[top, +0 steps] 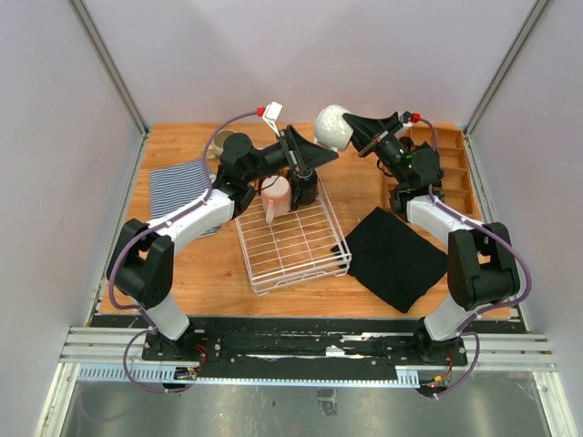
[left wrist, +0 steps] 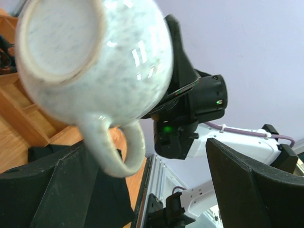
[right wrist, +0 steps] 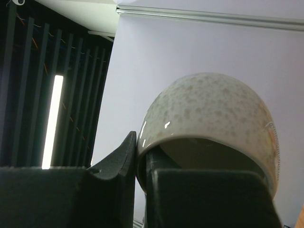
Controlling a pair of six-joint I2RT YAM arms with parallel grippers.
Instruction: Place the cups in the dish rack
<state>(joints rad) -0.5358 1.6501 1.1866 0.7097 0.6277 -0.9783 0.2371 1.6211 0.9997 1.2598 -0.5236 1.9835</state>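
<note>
The wooden surface (top: 182, 264) carries the white dish rack (top: 291, 238) at its middle, with a pale pink mug (top: 275, 194) and a black mug (top: 305, 187) at the rack's 12 o'clock edge. Toward 1 o'clock, the right tool (top: 353, 126) clamps the raised whitish-grey mug (top: 333, 127) by its rim. The left tool (top: 321, 153) gapes wide near it, gripping nothing.

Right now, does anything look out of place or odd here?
Yes. The whitish-grey mug hangs tipped over in mid-air beyond the dish rack, its rim pinched by the right arm's fingers and its base turned toward the left wrist camera. Nothing looks spilled or broken.
</note>
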